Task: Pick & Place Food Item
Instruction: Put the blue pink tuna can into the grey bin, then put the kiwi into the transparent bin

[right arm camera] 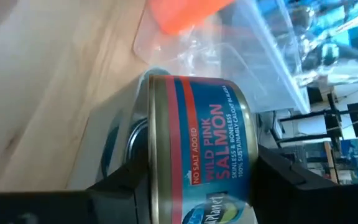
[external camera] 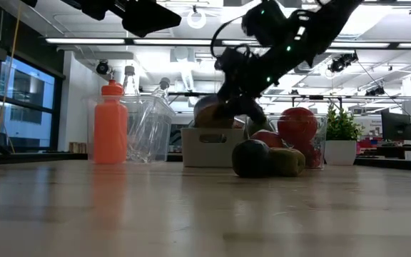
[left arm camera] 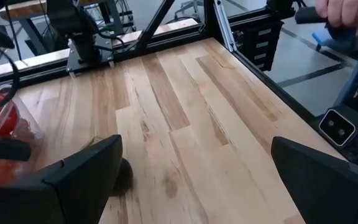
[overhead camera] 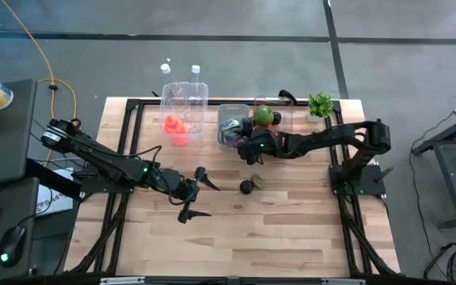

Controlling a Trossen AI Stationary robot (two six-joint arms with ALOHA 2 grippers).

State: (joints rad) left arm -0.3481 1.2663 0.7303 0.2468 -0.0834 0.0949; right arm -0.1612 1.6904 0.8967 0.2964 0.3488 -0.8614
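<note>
Salmon can (right arm camera: 197, 155), blue/red label, gold rim, clamped in right claw (overhead camera: 246, 147) over white bin (overhead camera: 229, 125), 12 o'clock on worktop (overhead camera: 291, 229). Left claw (overhead camera: 195, 194) wide open mid-worktop; 6 o'clock half bare.

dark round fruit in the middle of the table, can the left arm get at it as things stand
Probably yes. The left gripper hangs open just beside the dark round fruit, with bare table between them; the right gripper, over the bins, holds a salmon can.

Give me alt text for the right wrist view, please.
The right gripper holds a can of wild pink salmon between its two dark fingers, above a light wooden table. Beyond it is a clear plastic container holding something orange.
</note>
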